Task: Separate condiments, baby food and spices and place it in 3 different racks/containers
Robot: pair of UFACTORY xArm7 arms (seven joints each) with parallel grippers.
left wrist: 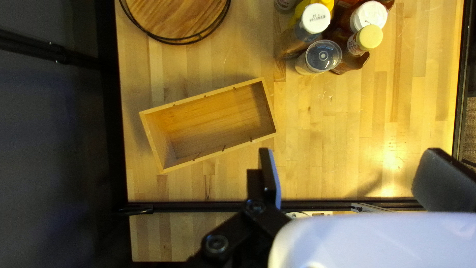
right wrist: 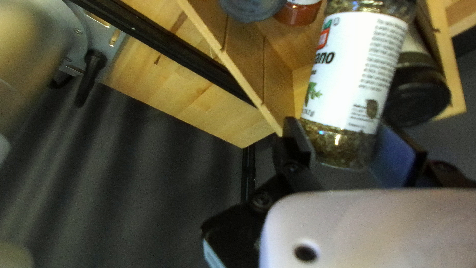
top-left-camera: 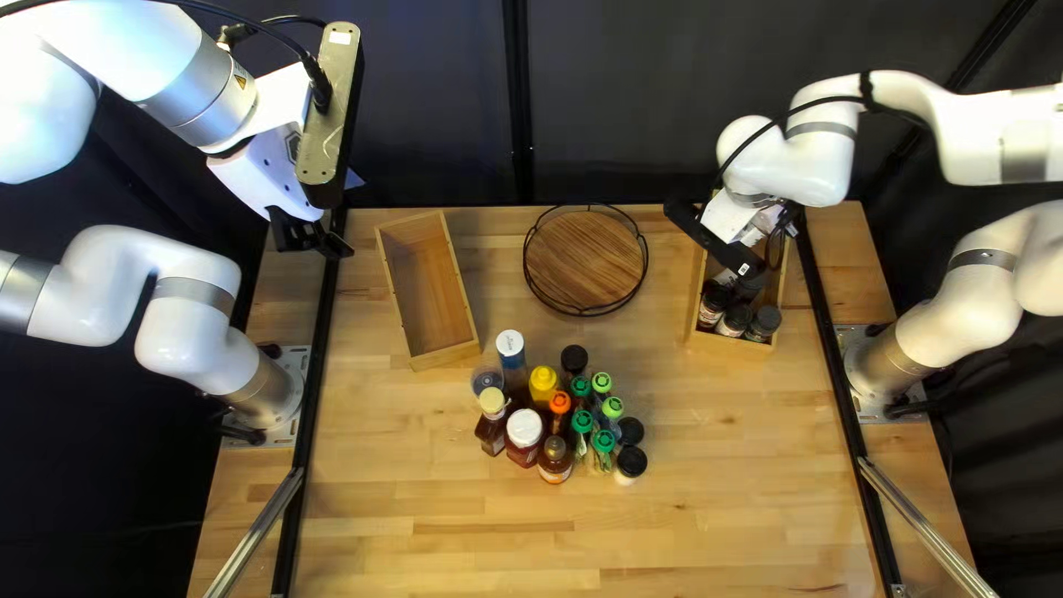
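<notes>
Dark curtain (top-left-camera: 631, 100) behind — left tool (top-left-camera: 313, 238) spread apart, right tool (top-left-camera: 775, 233) gripping a herb jar (right wrist: 349, 74).

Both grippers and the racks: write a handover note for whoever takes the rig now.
Left gripper: open, holding nothing.
Right gripper: shut on a herb jar, at the right-hand wooden box.
Done: several dark-capped jars stand in that box.
Left: set the herb jar down, then sort the bottles and jars grouped mid-table. The left-hand wooden box and round wooden tray are empty.
</notes>
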